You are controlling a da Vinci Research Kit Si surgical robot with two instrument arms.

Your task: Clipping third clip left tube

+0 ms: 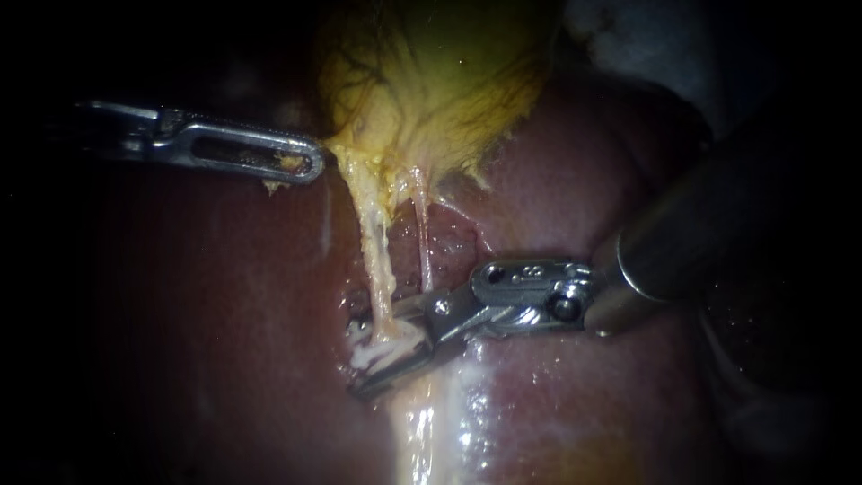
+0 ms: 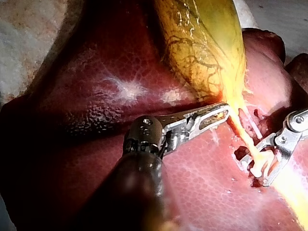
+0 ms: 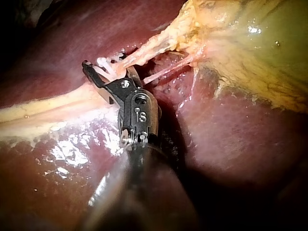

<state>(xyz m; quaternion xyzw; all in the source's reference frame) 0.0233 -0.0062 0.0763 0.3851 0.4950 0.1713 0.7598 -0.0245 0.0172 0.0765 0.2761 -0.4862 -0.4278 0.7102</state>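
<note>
Where your right instrument's claw (image 1: 364,357) gapes astride the pale yellow left tube (image 1: 372,244), your left instrument's claw (image 1: 314,165) clamps the gallbladder (image 1: 431,81).

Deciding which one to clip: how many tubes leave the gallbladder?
2. The thick left tube runs from the gallbladder into the right instrument's tip; the thin right tube lies just beside it. Others may be hidden.
</note>
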